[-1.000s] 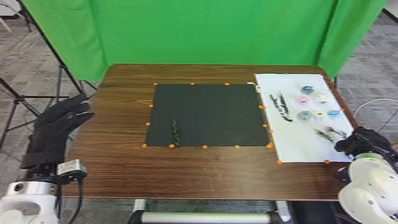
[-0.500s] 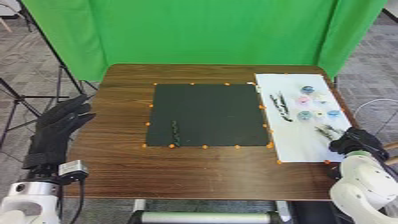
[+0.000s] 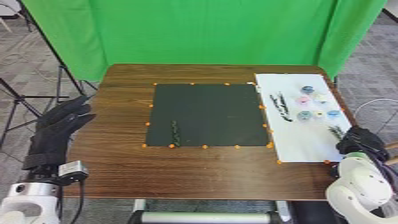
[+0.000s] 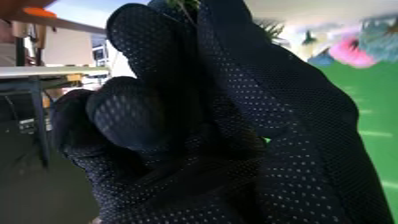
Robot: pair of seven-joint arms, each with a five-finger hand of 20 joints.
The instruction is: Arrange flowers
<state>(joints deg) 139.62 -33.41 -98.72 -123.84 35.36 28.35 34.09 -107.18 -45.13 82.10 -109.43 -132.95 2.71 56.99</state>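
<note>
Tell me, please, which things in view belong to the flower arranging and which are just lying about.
Likely for the job:
flower heads, dark stems and white sheet
green sprig pinched in the right hand
twisted stem on the black mat

Probably just there:
green curtain
black stand

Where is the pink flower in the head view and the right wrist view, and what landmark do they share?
Head view: the pink flower, on the white sheet's far half.
Right wrist view: beyond the right hand, the pink flower is beside a bluish flower.
Shared landmark: green curtain.
</note>
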